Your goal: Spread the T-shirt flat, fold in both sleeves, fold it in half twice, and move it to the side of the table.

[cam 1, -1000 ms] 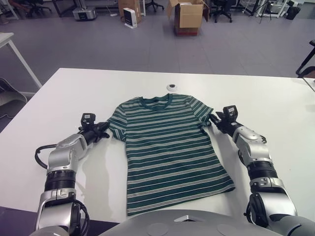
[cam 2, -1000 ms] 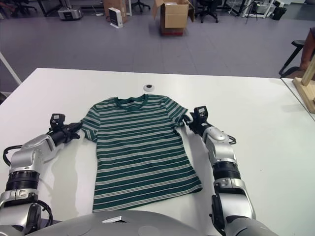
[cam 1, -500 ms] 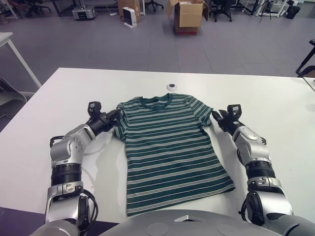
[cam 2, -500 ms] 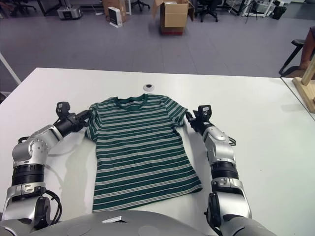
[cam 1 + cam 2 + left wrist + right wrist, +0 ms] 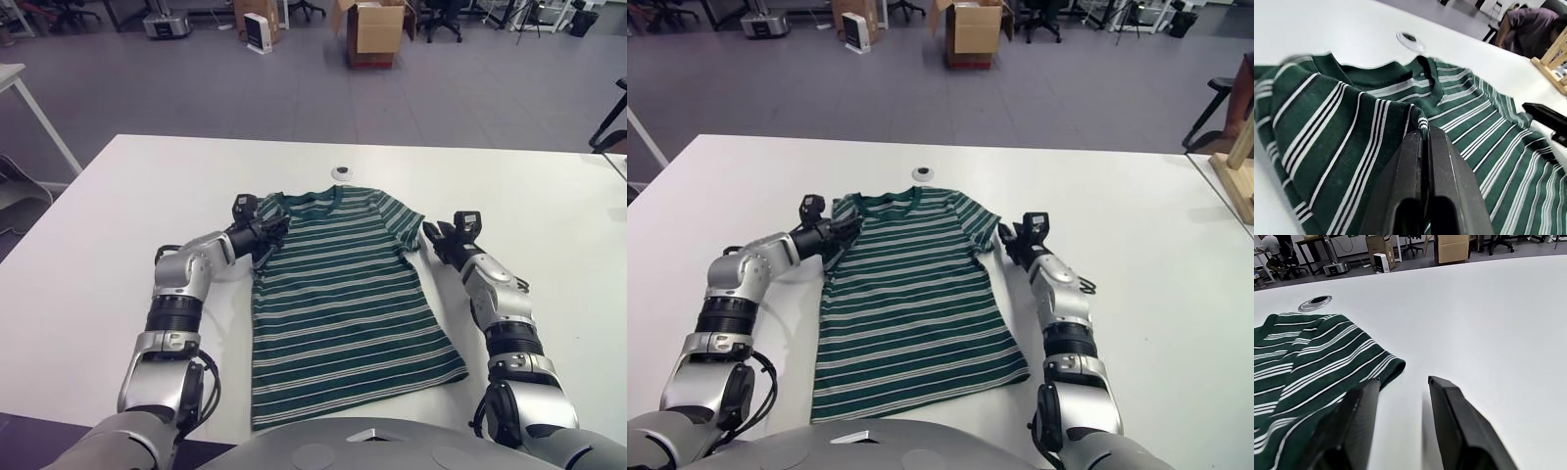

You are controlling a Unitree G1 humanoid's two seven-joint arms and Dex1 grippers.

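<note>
A dark green T-shirt [image 5: 338, 294] with white stripes lies flat on the white table [image 5: 118, 196], collar to the far side. My left gripper [image 5: 278, 227] is shut on the hem of the left sleeve [image 5: 1419, 122] and holds it folded inward over the shirt's chest. The right sleeve [image 5: 402, 223] still lies spread out. My right gripper [image 5: 431, 233] rests open on the table just beside that sleeve's edge [image 5: 1391, 366], its fingers [image 5: 1449, 401] apart with nothing between them.
A small round grey insert [image 5: 342, 173] sits in the table just beyond the collar. Bare table lies to both sides of the shirt. A cardboard box [image 5: 377, 31] and office chairs stand on the floor far behind.
My left gripper has carried the left sleeve to the right, from beside the shirt onto its chest. The right gripper has barely moved.
</note>
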